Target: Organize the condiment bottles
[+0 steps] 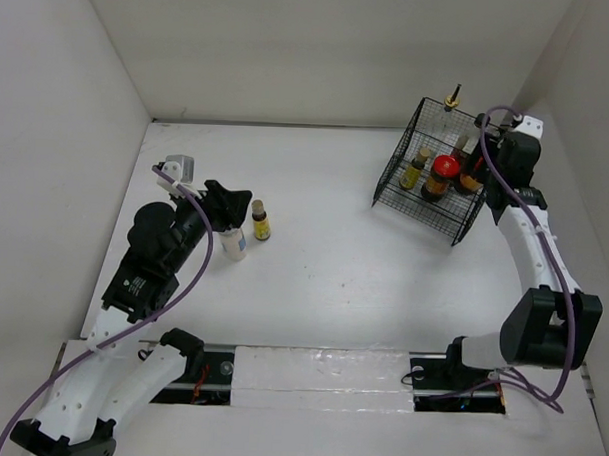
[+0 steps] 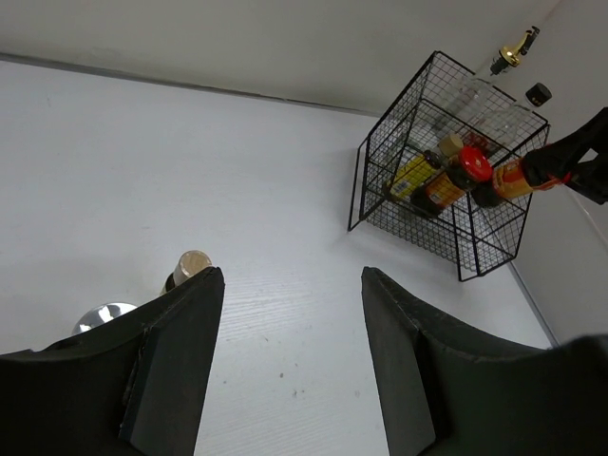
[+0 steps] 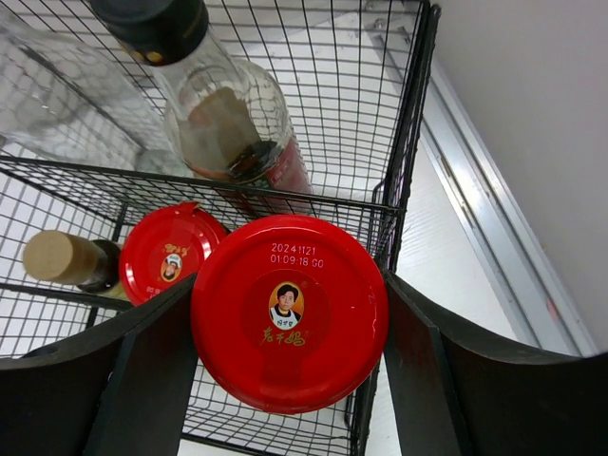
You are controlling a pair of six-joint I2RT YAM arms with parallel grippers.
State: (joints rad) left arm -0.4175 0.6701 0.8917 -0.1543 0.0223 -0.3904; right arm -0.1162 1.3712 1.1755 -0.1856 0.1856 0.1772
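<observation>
The right hand is squeezing the round red-lidded dark jar, maybe bumping the black wire basket and slipping.

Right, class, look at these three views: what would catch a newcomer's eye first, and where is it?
The red-lidded jar fills the right wrist view, clamped in the right gripper at the edge of the black wire basket on the table's far right. That basket holds several other bottles. At the left, a white bottle and a small yellow bottle stand beside the open left gripper.
</observation>
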